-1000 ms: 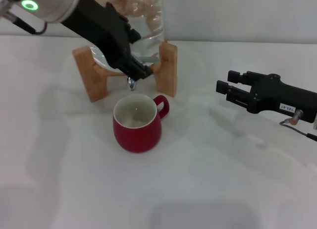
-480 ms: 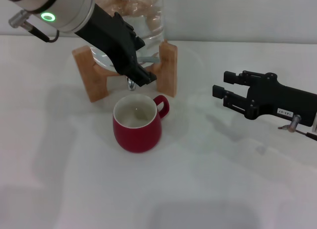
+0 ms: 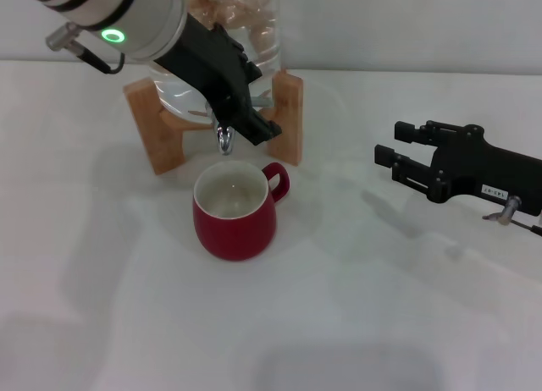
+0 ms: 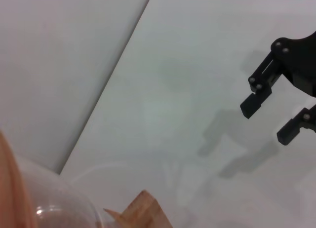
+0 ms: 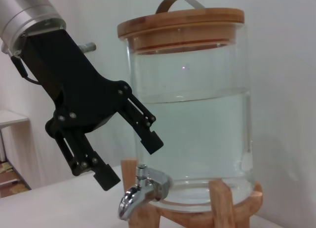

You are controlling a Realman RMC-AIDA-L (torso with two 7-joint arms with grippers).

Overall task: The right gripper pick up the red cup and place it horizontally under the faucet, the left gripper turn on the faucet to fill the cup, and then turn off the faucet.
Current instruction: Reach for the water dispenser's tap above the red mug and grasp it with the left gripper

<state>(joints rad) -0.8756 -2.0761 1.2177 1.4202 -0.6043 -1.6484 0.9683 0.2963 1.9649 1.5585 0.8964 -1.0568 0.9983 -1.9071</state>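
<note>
The red cup [image 3: 235, 206] stands upright on the white table, handle to the right, just under the faucet [image 3: 224, 140]. No water stream shows. The faucet is a small chrome tap at the foot of the glass water jar [image 3: 246, 35]. My left gripper [image 3: 254, 124] is at the faucet, and its fingertips reach just past the spout. In the right wrist view the left gripper [image 5: 131, 161] is open, with its fingers spread on either side of the faucet [image 5: 143, 188]. My right gripper [image 3: 394, 145] is open and empty above the table, to the right of the cup. It also shows in the left wrist view [image 4: 270, 120].
The jar [image 5: 192, 114] has a bamboo lid, is mostly full of water and sits on a wooden stand [image 3: 288, 116]. The table [image 3: 356, 306] stretches white in front of and beside the cup.
My left arm has swung to the right, carrying its gripper further across the faucet. My right gripper has shifted only slightly. The cup has not moved.
</note>
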